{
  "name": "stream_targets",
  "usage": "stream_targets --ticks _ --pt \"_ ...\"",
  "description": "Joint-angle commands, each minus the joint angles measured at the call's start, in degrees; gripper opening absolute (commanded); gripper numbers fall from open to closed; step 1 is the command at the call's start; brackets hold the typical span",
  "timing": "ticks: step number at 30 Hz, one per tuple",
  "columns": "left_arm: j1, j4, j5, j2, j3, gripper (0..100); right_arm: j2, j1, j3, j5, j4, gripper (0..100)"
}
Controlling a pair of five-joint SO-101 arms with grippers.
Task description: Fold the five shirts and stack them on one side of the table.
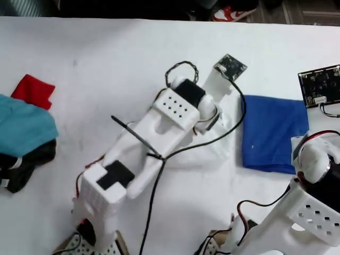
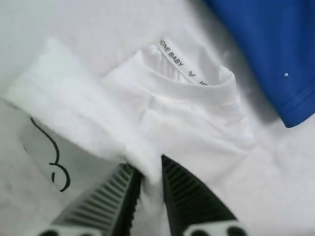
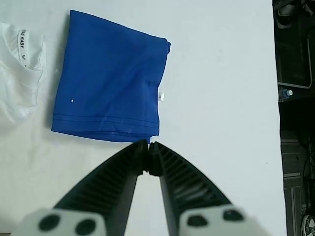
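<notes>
Cloth is pinched between my left jaws: they stand narrow, closed on a raised fold of the white shirt, at the part away from its collar. That shirt lies near the middle of the bench, just beside the blue shirt, and my left arm stretches out over it.

I judge the white shirt very light, thin and limp. It will sag and crease wherever it is not held, and a single pinch will likely drag up a ridge rather than carry the whole garment. It should not slip against the ribbed pads. Nothing about it is fragile, though a hard pull could stretch the neck. For a clean fold I would sooner hold a hem corner or a shoulder seam. A doubled edge gives more to bite on than the loose body cloth.

My right jaws are pressed together with nothing between them, hanging over bare bench just off the hem of the blue shirt. That shirt lies folded flat near the right edge.

The shirts lie straight on the bench surface; the nearest thing to a holder is the heap at the left edge. There the teal shirt rests over the black shirt, with the red shirt on the far side, all three loose and unfolded. By my reckoning one is folded, one is in hand, and three wait.
</notes>
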Motion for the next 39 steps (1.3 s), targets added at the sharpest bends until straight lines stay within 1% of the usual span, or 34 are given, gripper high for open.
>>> stream_targets --ticks 1,2,3,7,10,12,13,15,16,17,19,21,24,26,29,32,34,36,38,39 --pt "0.6 3.7 1.3 0.4 -7.5 26 -0.7 0.5 -1.9 0.2 0.2 1.8" --pt "0.6 4.6 2.9 0.6 -8.9 29 -0.7 0.5 -1.9 0.2 0.2 1.8" --pt "0.6 5.0 3.9 0.8 -10.4 30 -0.7 0.5 -1.9 0.2 0.2 1.8" --pt "-0.1 6.1 4.0 1.5 -13.7 27 -0.7 0.5 -1.9 0.1 0.2 1.8" --pt "-2.6 9.5 4.0 1.2 -16.1 26 -0.8 0.6 -1.9 0.1 0.2 1.8" --pt "-4.9 13.3 3.3 1.2 -18.2 22 -0.8 0.6 -1.9 0.1 0.2 1.8" --pt "-5.8 15.1 2.2 1.4 -18.7 19 -0.8 0.6 -1.9 0.1 0.2 1.8" --pt "-7.7 17.2 -0.5 1.6 -18.5 10 -0.8 0.6 -1.9 0.1 0.2 1.8" --pt "-8.7 17.1 -1.8 1.4 -17.0 4 -0.8 0.6 -1.9 0.0 0.2 1.8" --pt "-9.7 17.1 -3.0 1.3 -15.8 1 -0.8 0.5 -1.9 0.0 0.2 1.8" --pt "-11.0 17.1 -3.7 1.6 -12.8 4 -0.8 0.5 -1.9 0.0 0.2 1.8" --pt "-11.2 17.1 -4.0 1.7 -9.1 3 -0.8 0.5 -1.9 0.0 0.2 1.8" --pt "-7.8 16.3 -4.0 1.8 -2.5 2 -0.8 0.5 -1.9 0.0 0.2 1.8" --pt "-4.7 14.0 -3.9 1.7 0.8 2 -0.8 0.5 -1.9 0.0 0.2 1.8" --pt "0.0 9.8 -3.6 1.8 2.5 2 -0.8 0.5 -1.9 0.0 0.2 1.8" --pt "5.7 8.3 -1.1 1.7 2.1 2 -0.8 0.6 -1.9 0.0 0.2 1.8" --pt "9.6 8.7 -1.2 1.4 1.4 2 -0.8 0.6 -2.0 0.0 0.2 1.8" --pt "11.9 10.5 -1.2 1.2 -0.1 2 -0.8 0.6 -2.2 0.0 0.2 1.8" --pt "11.9 13.2 -1.1 1.1 -3.3 2 -0.8 0.6 -2.3 0.2 0.2 1.8" --pt "10.7 14.6 -1.1 1.1 -5.6 2 -0.8 0.6 -2.3 0.2 0.2 1.8"
